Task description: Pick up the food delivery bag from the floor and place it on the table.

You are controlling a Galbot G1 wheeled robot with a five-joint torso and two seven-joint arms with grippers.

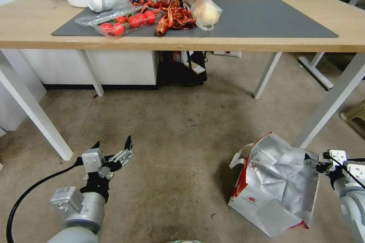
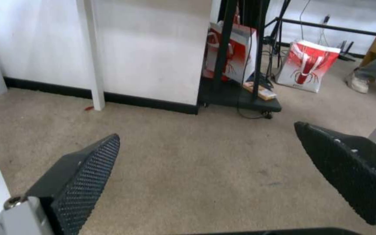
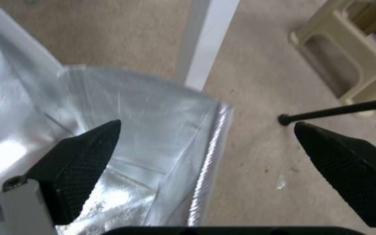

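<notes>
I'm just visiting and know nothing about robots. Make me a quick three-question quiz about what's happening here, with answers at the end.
1. True or false: the food delivery bag already sits on the table.
2. Which gripper is at the bag's foil rim: A) the left gripper, B) the right gripper?
3. Fill in: in the right wrist view the right gripper's jaws stand ____, with the silver rim between them.

Key
1. False: it lies on the floor, mouth open, beside a white table leg.
2. B. The left gripper is open above bare floor, away from the bag.
3. Open, not closed on the rim.
</notes>
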